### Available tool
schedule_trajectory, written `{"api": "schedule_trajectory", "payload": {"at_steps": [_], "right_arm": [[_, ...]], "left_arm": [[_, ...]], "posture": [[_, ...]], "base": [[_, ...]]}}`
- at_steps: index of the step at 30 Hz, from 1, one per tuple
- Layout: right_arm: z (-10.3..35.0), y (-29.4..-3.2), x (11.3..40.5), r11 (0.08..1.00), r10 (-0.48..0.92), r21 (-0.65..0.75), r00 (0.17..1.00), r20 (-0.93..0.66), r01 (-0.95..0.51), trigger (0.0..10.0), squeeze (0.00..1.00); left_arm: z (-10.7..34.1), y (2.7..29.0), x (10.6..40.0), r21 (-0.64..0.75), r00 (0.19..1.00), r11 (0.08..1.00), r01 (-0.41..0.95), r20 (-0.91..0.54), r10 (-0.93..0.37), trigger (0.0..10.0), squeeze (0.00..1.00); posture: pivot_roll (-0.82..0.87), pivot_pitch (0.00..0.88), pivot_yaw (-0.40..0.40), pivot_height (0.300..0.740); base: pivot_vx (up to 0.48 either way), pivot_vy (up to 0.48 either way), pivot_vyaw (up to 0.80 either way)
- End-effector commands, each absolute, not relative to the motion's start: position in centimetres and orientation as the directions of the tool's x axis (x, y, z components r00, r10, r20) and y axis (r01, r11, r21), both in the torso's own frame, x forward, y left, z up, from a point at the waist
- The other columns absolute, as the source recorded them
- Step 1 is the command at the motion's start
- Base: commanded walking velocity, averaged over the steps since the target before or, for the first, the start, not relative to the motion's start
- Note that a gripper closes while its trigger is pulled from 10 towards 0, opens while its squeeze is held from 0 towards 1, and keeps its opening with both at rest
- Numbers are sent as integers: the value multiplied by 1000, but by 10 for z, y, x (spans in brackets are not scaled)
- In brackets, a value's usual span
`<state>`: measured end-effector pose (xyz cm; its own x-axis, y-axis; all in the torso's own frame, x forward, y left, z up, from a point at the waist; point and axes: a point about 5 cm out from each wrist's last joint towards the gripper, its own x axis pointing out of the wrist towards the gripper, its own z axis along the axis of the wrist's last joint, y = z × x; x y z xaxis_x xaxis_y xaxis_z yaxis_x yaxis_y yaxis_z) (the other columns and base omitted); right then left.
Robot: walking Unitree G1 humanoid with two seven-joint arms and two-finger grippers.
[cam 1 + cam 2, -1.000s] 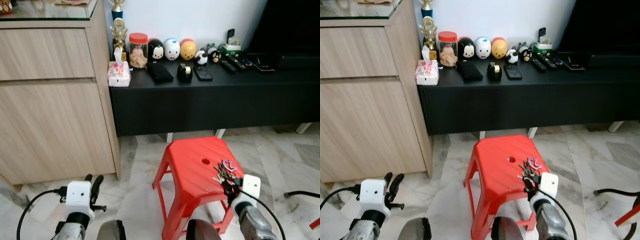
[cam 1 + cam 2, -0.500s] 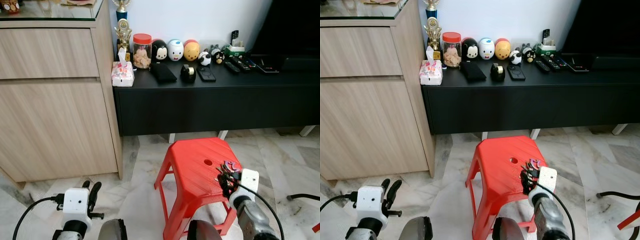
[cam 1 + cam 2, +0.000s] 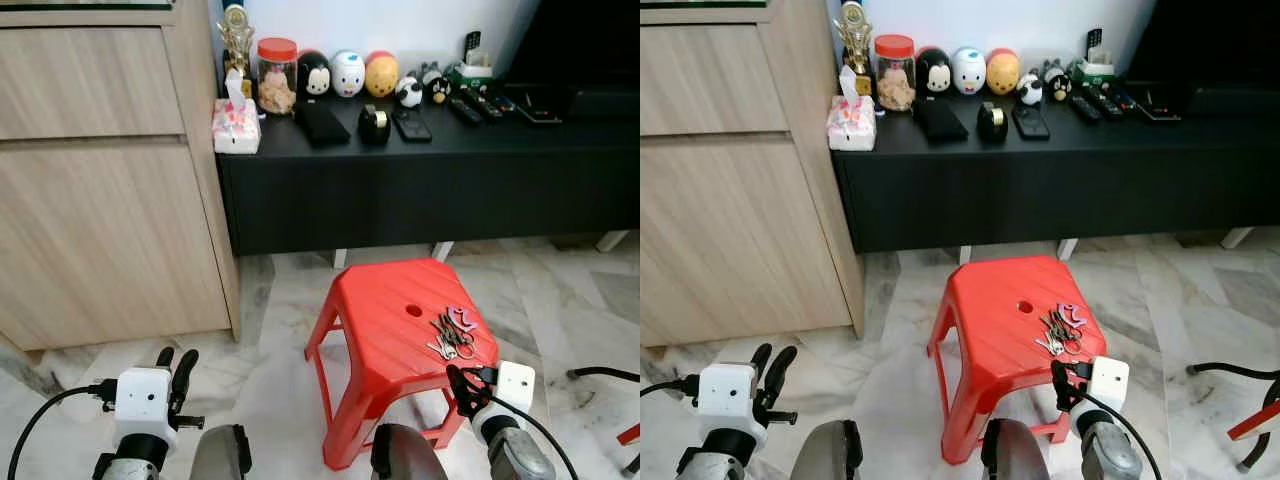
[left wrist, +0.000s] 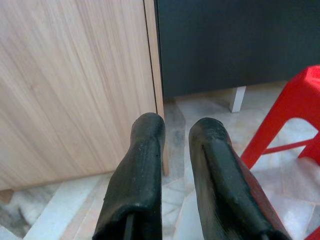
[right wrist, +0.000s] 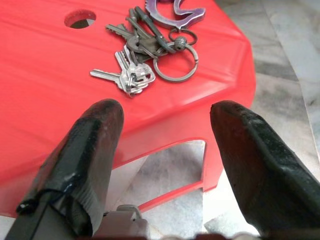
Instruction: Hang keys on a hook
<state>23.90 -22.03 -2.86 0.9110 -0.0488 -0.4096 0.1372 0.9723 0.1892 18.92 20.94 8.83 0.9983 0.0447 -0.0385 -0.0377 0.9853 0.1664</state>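
I read the right gripper (image 5: 165, 145) as released: its two black fingers (image 5: 82, 160) stood wide apart with nothing between them. It hung low just off the front edge of the red stool (image 3: 395, 335), the tips short of the seat and not touching it. The keys (image 5: 150, 62) lay flat on the stool's seat, at the corner nearest that gripper, beyond the fingertips and apart from them. The bunch held several silver keys on metal rings, with a purple curved tag at the end farthest from the gripper. A small round hole in the seat sat just beside the keys, toward the stool's centre.

I read the left gripper (image 4: 172, 145) as nearly closed and empty: its fingers (image 4: 140, 170) lay side by side with a narrow gap. It was held low, well apart from the stool on the stool's left, over the pale marble floor (image 3: 280, 330) and pointing toward the foot of the wooden cabinet (image 3: 100, 200).

Behind the stool ran a long black console (image 3: 420, 180), its left end touching the cabinet. On its top, well apart from the stool, I saw a red-lidded jar (image 3: 277, 75), a tissue pack (image 3: 236, 125), a row of round character figures (image 3: 347, 72), a black tape dispenser (image 3: 374, 122) and several remote controls (image 3: 470, 108). I could make out no hook from this position.
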Motion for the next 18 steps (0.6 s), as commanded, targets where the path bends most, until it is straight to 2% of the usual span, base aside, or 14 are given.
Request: {"api": "schedule_trajectory", "payload": {"at_steps": [1, 18], "right_arm": [[-24, -229, 237, 976, -58, 174, 929, -366, 129, 10000, 0], [-14, -232, 228, 986, -22, 159, 974, -225, 58, 10000, 0]], "left_arm": [[98, 209, 193, 167, 999, 985, -45, -13, 48, 10000, 0], [112, 206, 192, 164, 999, 985, -43, -4, 44, 10000, 0]], "posture": [[124, 138, -121, 587], [120, 183, -117, 587]], "base": [[0, 0, 0], [0, 0, 0]]}}
